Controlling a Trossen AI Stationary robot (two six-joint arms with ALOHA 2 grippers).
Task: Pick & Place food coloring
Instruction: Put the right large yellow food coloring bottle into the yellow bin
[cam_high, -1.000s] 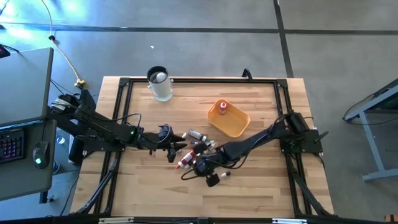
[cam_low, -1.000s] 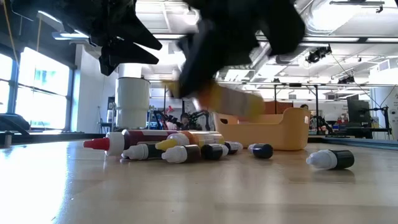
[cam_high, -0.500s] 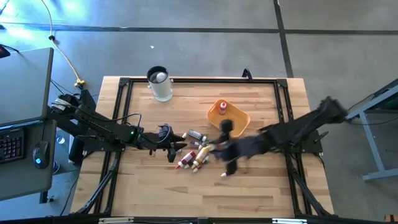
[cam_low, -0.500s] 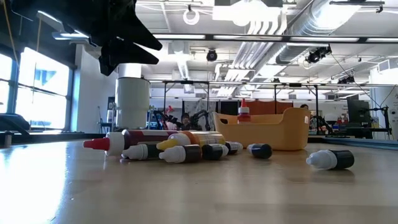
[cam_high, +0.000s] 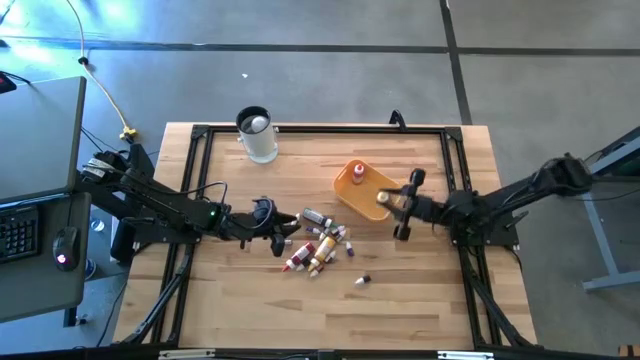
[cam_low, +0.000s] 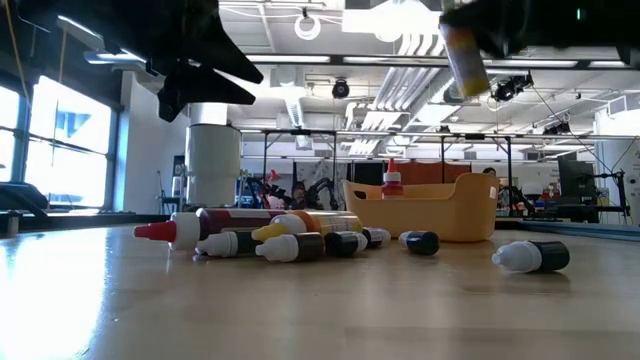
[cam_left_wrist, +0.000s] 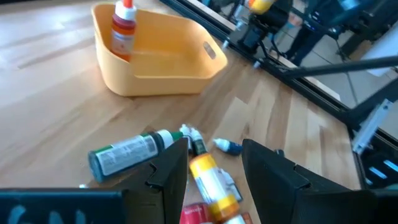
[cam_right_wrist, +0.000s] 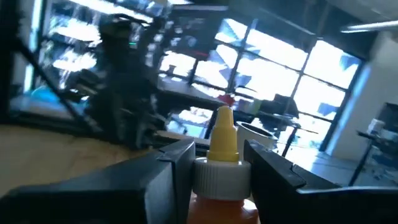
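Right wrist view gives us the clearest fact: the right gripper (cam_right_wrist: 212, 163) is clamped on one orange food coloring bottle (cam_right_wrist: 221, 186) with a white collar and yellow pointed tip, its long axis standing upright across the fingers, tip up. From above, we see that gripper (cam_high: 404, 206) held above the 4 o'clock corner of the orange-yellow tray (cam_high: 385, 211). One orange bottle with a red cap (cam_high: 357, 176) stands upright inside the tray, at its 10 o'clock end. A pile of bottles (cam_high: 318, 244) lies flat on the table (cam_high: 300, 310) at about 8 o'clock from the tray, axes pointing various ways; we cannot count them exactly. One dark bottle (cam_high: 362, 281) lies apart at 5 o'clock from the pile. The left gripper (cam_high: 283, 242) hovers just at 9 o'clock of the pile, fingers parted and empty. One white canister (cam_high: 256, 134) stands at the table's far edge.
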